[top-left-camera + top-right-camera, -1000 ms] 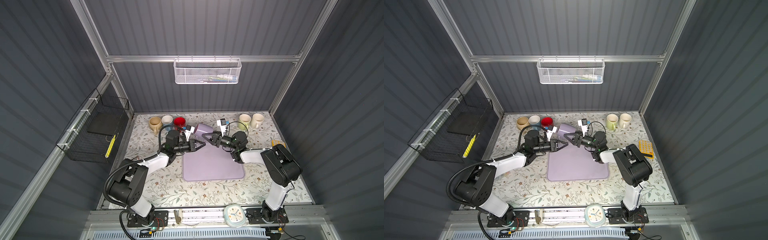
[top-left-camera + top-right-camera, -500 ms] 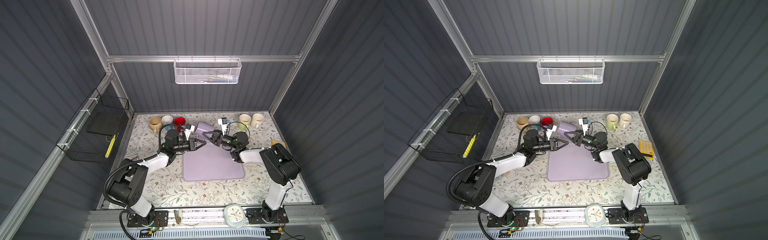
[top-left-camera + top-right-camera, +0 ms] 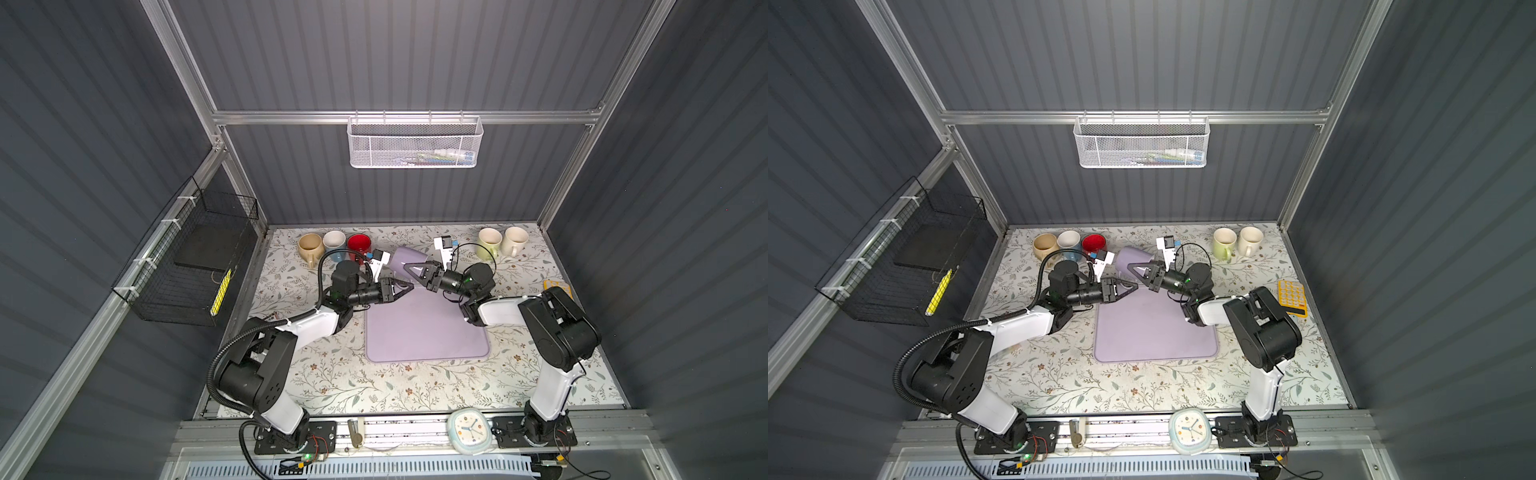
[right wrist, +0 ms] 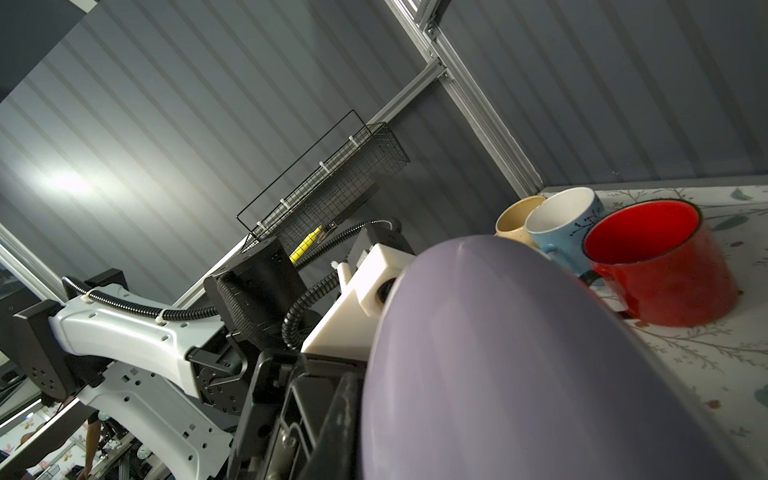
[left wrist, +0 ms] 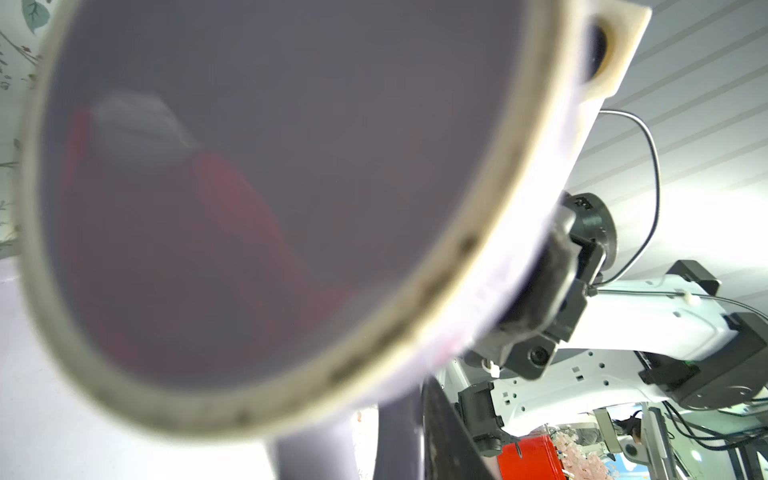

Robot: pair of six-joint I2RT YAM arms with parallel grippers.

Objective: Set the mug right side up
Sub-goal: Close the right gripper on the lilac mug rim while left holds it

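Note:
A lavender mug (image 3: 399,257) (image 3: 1125,255) hangs tilted in the air over the back edge of the purple mat (image 3: 424,332), between both grippers. My right gripper (image 3: 409,268) (image 3: 1136,268) is shut on its wall; in the right wrist view the mug's side (image 4: 519,353) lies against one black finger (image 4: 332,424). The left wrist view is filled by the mug's base (image 5: 249,187), with its handle (image 5: 316,453) beside a black finger (image 5: 453,449). My left gripper (image 3: 405,286) (image 3: 1131,286) sits at the handle, its jaws slightly parted.
Beige (image 3: 310,245), blue (image 3: 334,241) and red (image 3: 359,245) mugs stand upright at the back left, close behind the left wrist. Green (image 3: 489,241) and cream (image 3: 515,240) mugs stand at the back right. A yellow calculator (image 3: 1292,297) lies right; a clock (image 3: 469,428) sits at the front rail.
The right gripper has closed onto the mug's wall. The left gripper's jaws have parted a little at the handle. The mug has stayed almost where it was.

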